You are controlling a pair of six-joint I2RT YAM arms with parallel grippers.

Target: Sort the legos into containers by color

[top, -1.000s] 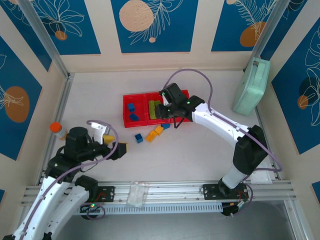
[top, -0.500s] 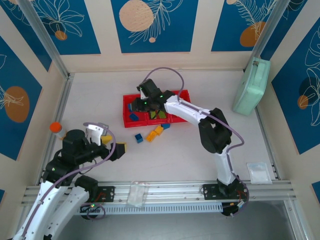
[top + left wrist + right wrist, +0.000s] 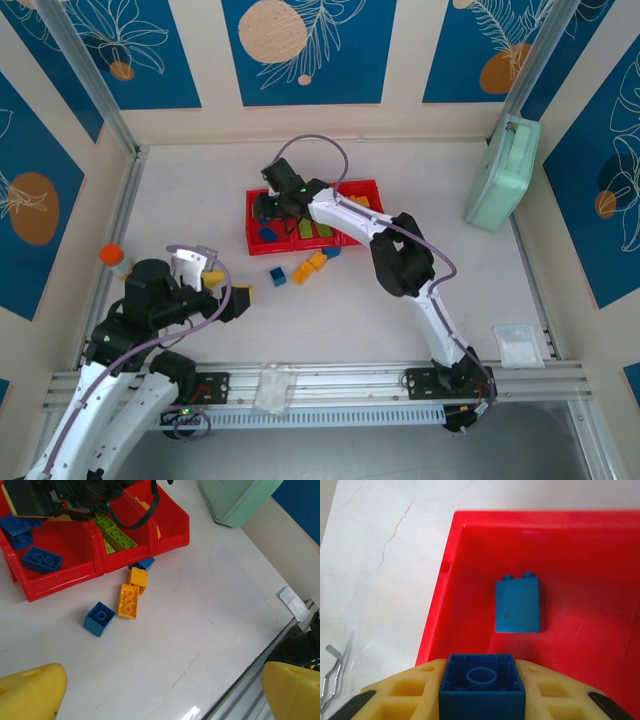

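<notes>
Sorting looks well along but not done. The bins stand mid-table, toward the far edge. The left bin holds blue bricks, the middle bin green bricks and the right bin yellow bricks. The right gripper pinches a blue brick above the left bin, not yet dropped. Four loose bricks lie on the table just before the bins: two blue and two orange. The left gripper hangs wide and empty near the table's near-left corner.
</notes>
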